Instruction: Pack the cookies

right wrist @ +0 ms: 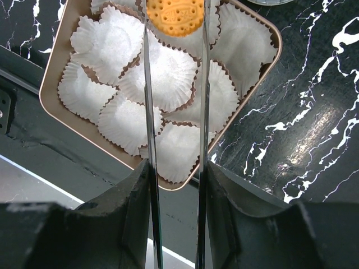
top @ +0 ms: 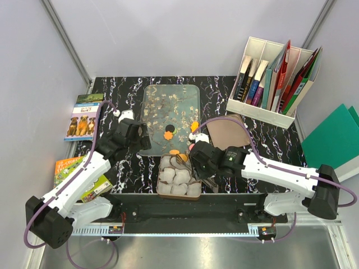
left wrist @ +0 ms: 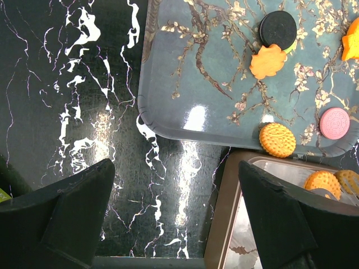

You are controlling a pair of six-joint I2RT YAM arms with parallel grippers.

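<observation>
Over the tin [right wrist: 49, 84], right pincer [right wrist: 175, 8] clamps a cookie [right wrist: 175, 19] — left pincer [left wrist: 175, 168] spread wide.

Five orange cookies [left wrist: 277, 140], one tray [left wrist: 185, 84]

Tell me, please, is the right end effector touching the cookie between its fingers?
Touching: the right wrist view shows the right end effector pinching the orange cookie, no gap.

Orange cookies [left wrist: 277, 139], blossom-patterned tray [left wrist: 196, 67], white-veined black table [left wrist: 73, 84].
</observation>
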